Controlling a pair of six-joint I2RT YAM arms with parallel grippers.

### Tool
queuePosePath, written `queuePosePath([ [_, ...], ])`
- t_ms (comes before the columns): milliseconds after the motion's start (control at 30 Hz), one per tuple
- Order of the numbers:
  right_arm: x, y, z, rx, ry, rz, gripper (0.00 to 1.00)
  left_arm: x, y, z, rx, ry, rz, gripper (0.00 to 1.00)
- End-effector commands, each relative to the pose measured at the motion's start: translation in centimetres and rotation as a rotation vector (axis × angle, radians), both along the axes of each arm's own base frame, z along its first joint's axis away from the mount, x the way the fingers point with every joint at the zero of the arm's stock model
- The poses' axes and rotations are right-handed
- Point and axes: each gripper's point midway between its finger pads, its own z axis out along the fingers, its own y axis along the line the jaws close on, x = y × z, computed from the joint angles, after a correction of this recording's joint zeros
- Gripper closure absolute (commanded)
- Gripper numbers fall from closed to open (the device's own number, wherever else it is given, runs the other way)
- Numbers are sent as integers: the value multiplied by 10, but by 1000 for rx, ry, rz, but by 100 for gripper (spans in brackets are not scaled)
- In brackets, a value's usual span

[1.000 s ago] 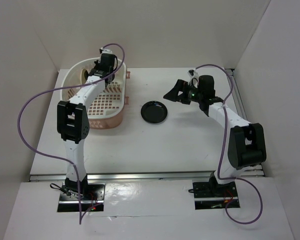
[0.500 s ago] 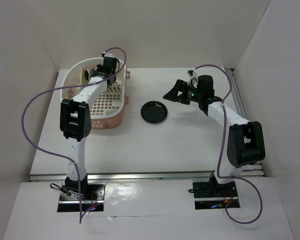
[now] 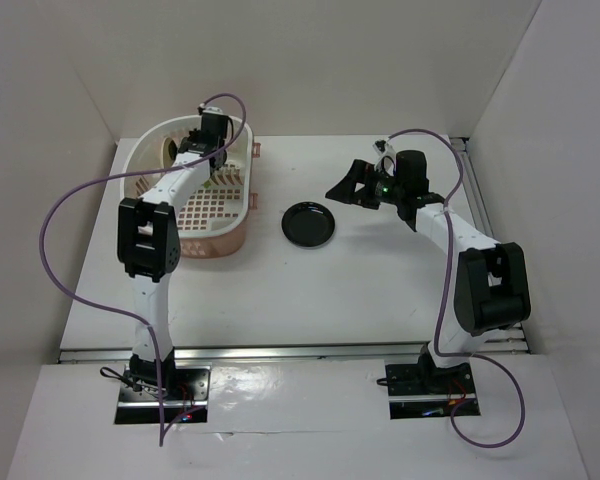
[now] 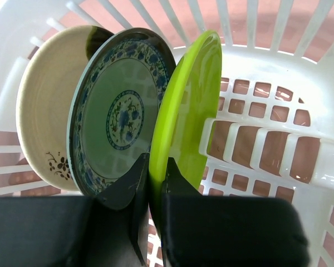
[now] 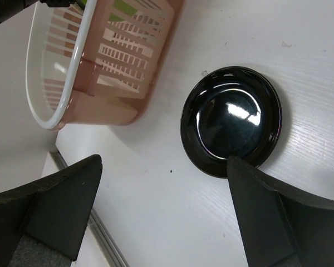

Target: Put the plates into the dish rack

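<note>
The pale pink-white dish rack point(image 3: 242, 232) stands at the back left. In the left wrist view the cream plate point(image 4: 44, 122), the teal patterned plate point(image 4: 119, 111) and the lime green plate point(image 4: 192, 100) stand on edge side by side inside the rack point(image 4: 323, 161). My left gripper point(image 4: 156, 167) is shut on the lime green plate's lower rim; it is over the rack's far end point(image 3: 202, 150). The glossy black plate point(image 3: 309, 223) lies flat on the table to the right of the rack. My right gripper point(image 3: 345, 185) hovers open and empty just beyond it, with the black plate point(image 5: 231, 119) by one fingertip.
White walls close in the table at the back and both sides. The rack's side point(image 5: 128, 67) lies close to the left of the black plate. A purple cable point(image 3: 80, 200) loops off the left arm.
The left gripper has come down a little over the rack's far end with the lime green plate. The right arm and the black plate have not moved.
</note>
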Motion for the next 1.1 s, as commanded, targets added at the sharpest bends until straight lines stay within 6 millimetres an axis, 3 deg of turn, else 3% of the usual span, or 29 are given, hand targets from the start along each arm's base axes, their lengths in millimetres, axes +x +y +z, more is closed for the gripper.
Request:
queuePosePath([
  [0,9,7,28,13,-112,37,0,12,0,13,-51,-65,17,88],
  [500,1,12,32,42,-128,79,0,14,6,27,-119,-96,24,49],
  [767,4,9,29,28,-116,53,0,15,-6,44,-170,-118,-36,38],
  [933,11,3,20,-3,-84,-4,0,10,-18,73,-233,-161,-86,33],
  [1067,14,2,11,-16,-74,-8,0,-4,-30,112,-285,-212,-157,33],
])
